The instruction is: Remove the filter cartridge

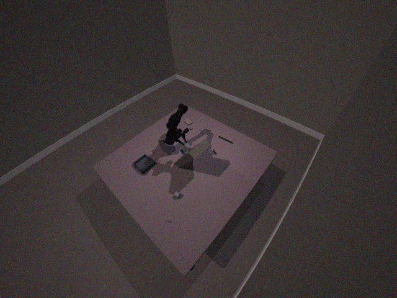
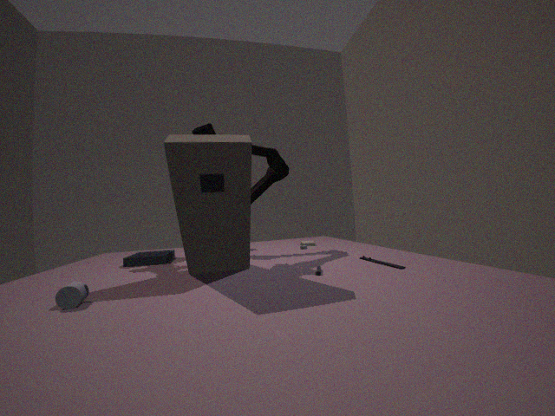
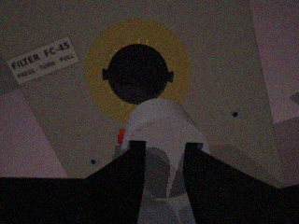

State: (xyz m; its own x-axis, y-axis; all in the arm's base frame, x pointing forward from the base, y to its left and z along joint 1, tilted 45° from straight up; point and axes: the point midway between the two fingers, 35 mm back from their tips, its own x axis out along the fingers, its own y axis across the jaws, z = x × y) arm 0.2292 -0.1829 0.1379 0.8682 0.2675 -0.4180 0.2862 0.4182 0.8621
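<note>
The pale round filter cartridge [image 3: 161,119] is out of the service panel [image 1: 200,149] [image 2: 215,232] [image 3: 224,47], in front of its face. My gripper [image 1: 184,143] [image 3: 163,152] is shut on the cartridge; both dark fingertips are at its near end in the wrist view. The panel's round socket [image 3: 137,72] is dark and empty, with a notch at each side and a yellow ring [image 3: 95,70] around it. The tray [image 1: 138,169] [image 2: 147,258] is dark and shallow and stands to one side of the panel. The exterior view shows the panel's back, which hides the gripper and cartridge.
A pale cylinder [image 1: 177,194] [image 2: 71,296] lies on the table behind the panel. A dark rod [image 1: 225,139] [image 2: 381,262] and a small dark piece [image 1: 214,151] [image 2: 318,270] lie on the side away from the tray. A flat pale block [image 1: 188,121] lies near the arm.
</note>
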